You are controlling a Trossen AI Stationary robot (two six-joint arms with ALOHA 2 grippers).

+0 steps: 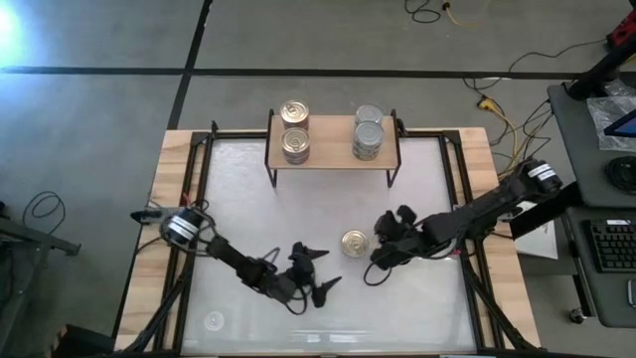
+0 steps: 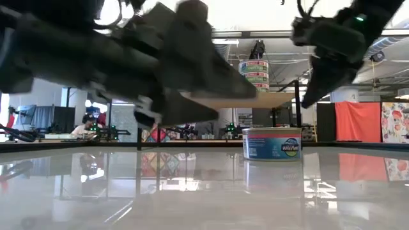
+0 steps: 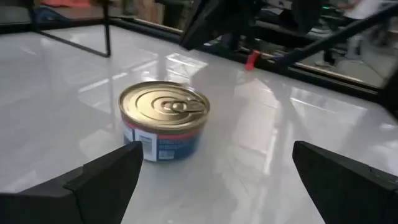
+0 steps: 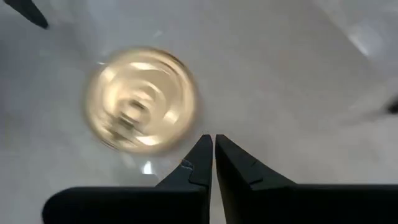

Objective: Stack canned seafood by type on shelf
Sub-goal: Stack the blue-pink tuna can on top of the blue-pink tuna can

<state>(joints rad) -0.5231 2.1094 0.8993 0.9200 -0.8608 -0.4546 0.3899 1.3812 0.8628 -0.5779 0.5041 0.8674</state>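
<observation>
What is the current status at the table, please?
Left claw open, facing gold-lid tin on table. Right claw shut, empty, beside it. Shelf holds four stacks of tins. Path clear.

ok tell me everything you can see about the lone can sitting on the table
The lone can is a short round tin with a gold ribbed lid and pull ring, and a blue and white paper label with a red band. It stands upright on the white tabletop, in front of the shelf, between the two grippers. Nothing touches it: the left gripper is open facing it, the right gripper shut beside it.
</observation>
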